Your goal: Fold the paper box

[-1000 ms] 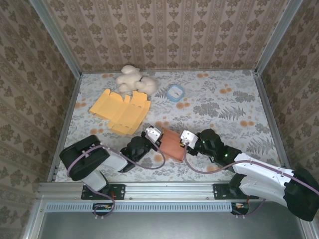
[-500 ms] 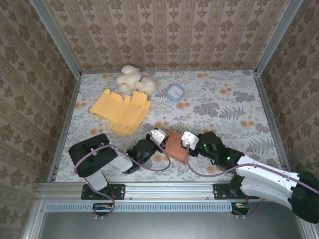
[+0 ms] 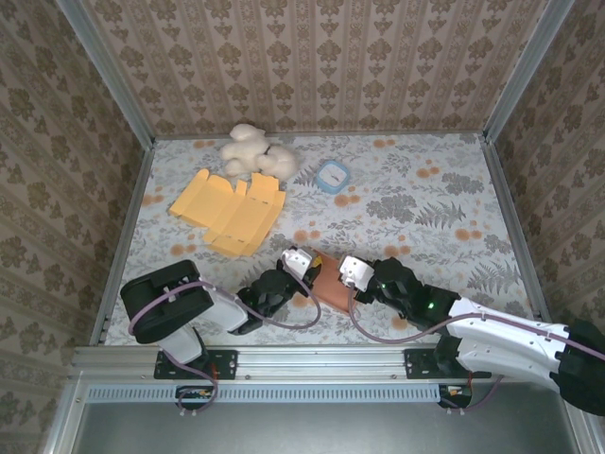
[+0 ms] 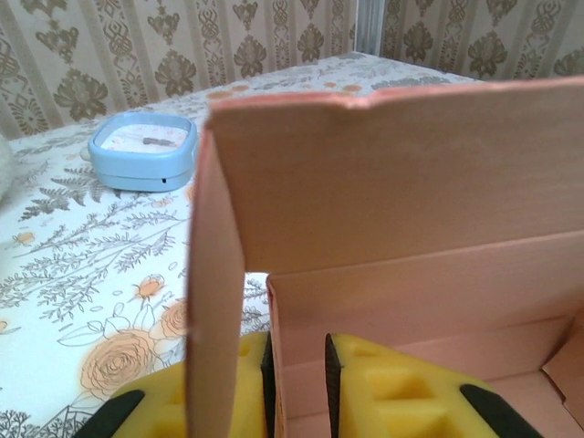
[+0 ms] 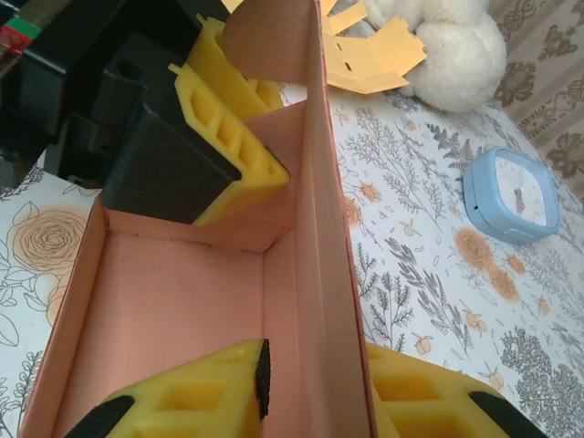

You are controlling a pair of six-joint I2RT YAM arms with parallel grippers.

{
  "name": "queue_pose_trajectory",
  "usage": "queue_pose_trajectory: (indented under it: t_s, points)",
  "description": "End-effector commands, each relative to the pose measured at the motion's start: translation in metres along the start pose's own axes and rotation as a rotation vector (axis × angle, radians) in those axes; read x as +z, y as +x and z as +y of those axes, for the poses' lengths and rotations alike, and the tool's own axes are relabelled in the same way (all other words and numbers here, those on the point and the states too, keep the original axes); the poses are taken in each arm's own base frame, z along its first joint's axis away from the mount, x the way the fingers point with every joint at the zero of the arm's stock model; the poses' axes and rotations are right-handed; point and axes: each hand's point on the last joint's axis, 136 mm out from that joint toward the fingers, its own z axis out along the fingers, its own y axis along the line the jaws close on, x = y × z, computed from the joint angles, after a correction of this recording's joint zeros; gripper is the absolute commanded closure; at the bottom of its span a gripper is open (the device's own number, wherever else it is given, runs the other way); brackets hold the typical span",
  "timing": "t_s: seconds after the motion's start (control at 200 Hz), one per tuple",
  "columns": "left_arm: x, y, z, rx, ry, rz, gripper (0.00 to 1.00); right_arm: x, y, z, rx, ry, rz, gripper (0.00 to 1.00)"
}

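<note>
A salmon-coloured paper box of matte cardboard (image 3: 327,286) sits near the front edge of the floral-printed bench (image 3: 425,208), between the two arms. It is half-formed: smooth walls stand upright around an open trough, and one tall flap rises with a slightly ragged top edge. Compared with a second ago, the box lies a little closer to the arm bases and looks narrower from above, with both wrists drawn in alongside it.

The left end effector (image 4: 297,365) straddles an end wall with its yellow foam pads (image 4: 401,392) spread, and a gap shows inside the box. The right end effector (image 5: 315,383) is closing on the long tall wall between its pads.

Farther back lie a flat yellow die-cut cardboard sheet (image 3: 232,213), a fluffy white plush toy (image 3: 253,154) and a small light-blue rounded-square plastic container (image 3: 333,176).
</note>
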Motion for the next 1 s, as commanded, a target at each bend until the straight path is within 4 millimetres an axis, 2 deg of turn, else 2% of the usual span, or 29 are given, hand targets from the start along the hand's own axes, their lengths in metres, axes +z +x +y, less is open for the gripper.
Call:
queue_pose_trajectory:
  t_s: [0.0, 0.335, 0.48, 0.695, 0.925, 0.995]
  points:
    - [-0.003, -0.009, -0.022, -0.030, 0.092, -0.012, 0.76, -0.003, 0.007, 0.001, 0.009, 0.011, 0.032, 0.74]
    - [-0.010, 0.001, -0.029, -0.051, 0.147, 0.019, 0.64, -0.006, 0.016, 0.002, -0.032, 0.053, 0.083, 0.75]
    - [-0.020, 0.003, -0.027, -0.067, 0.156, 0.028, 0.61, -0.005, 0.022, 0.002, -0.053, 0.072, 0.111, 0.75]
    - [-0.041, 0.006, -0.013, -0.088, 0.116, 0.098, 0.53, -0.003, 0.024, 0.001, -0.065, 0.084, 0.124, 0.75]
    - [-0.072, -0.013, 0.001, -0.153, 0.088, 0.116, 0.49, -0.007, 0.021, 0.000, -0.065, 0.089, 0.097, 0.76]
    - [-0.080, -0.016, 0.012, -0.187, 0.047, 0.124, 0.47, -0.008, 0.020, 0.000, -0.064, 0.089, 0.092, 0.76]
